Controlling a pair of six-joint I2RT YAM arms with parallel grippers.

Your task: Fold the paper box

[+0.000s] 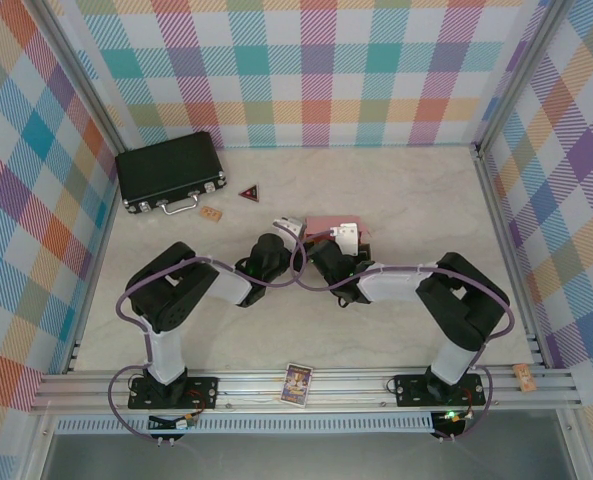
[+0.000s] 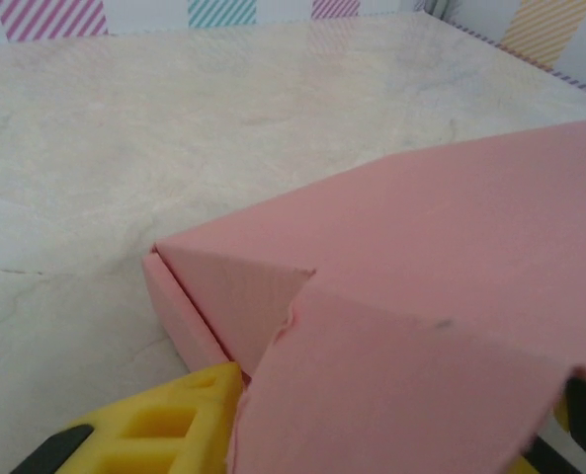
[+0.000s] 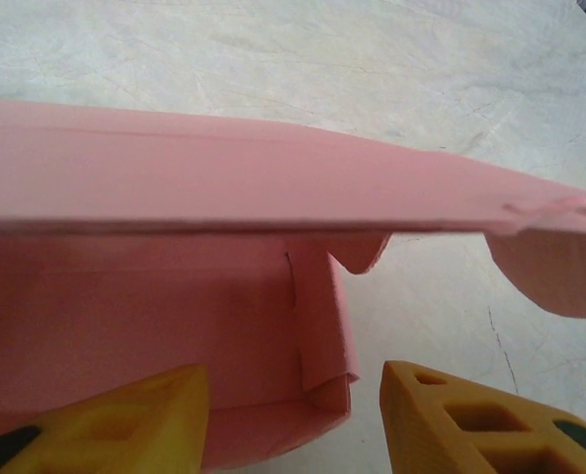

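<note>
The salmon-pink paper box (image 1: 326, 224) sits mid-table, partly folded, between my two grippers. My left gripper (image 1: 288, 233) is at its left end. In the left wrist view a large pink panel (image 2: 421, 326) covers the gap between the fingers. The yellow left finger (image 2: 164, 425) touches the panel's edge and the other finger is mostly hidden. My right gripper (image 3: 294, 420) is open at the box's right end. It straddles the corner of the box wall (image 3: 317, 326) without touching it, under the raised lid (image 3: 273, 183). The right gripper (image 1: 348, 240) is also visible from above.
A black hard case (image 1: 171, 170) lies at the back left. Near it are a small red triangle (image 1: 249, 191) and a tan tag (image 1: 212, 213). A card (image 1: 297, 383) and a cork-coloured piece (image 1: 525, 375) rest on the front rail. Plaid walls enclose the table.
</note>
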